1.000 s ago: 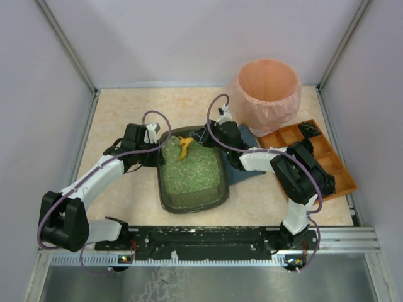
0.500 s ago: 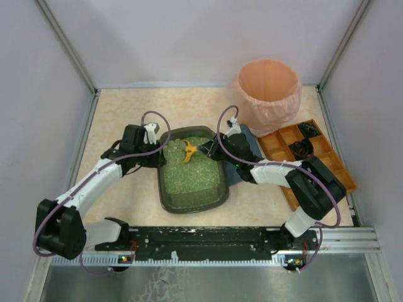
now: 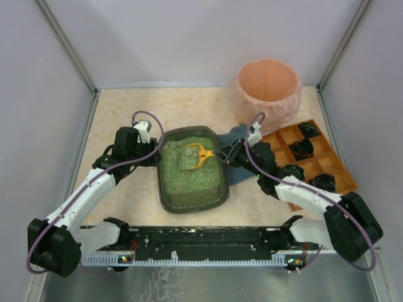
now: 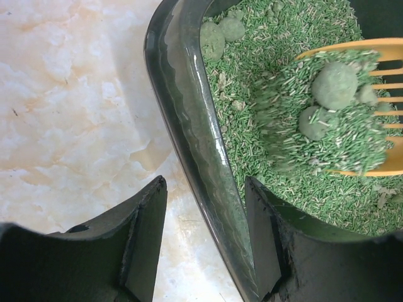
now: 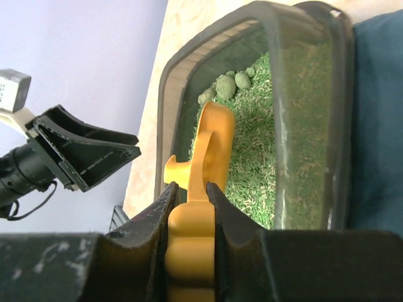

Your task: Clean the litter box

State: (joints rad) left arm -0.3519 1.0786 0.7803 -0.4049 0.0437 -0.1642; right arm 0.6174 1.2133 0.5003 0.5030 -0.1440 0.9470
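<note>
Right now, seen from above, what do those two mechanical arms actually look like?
Both the left arm and right arm have white tubular links between chunky black joints, with a thin purple cable looping along each. The left tool and right tool are black, each with two flat, wedge-shaped fingers.

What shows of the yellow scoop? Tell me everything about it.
The scoop is orange-yellow plastic with a slotted head and a handle. The right end effector clamps the handle. Its head is over the green litter inside the litter box, loaded with round green clumps and loose granules.
</note>
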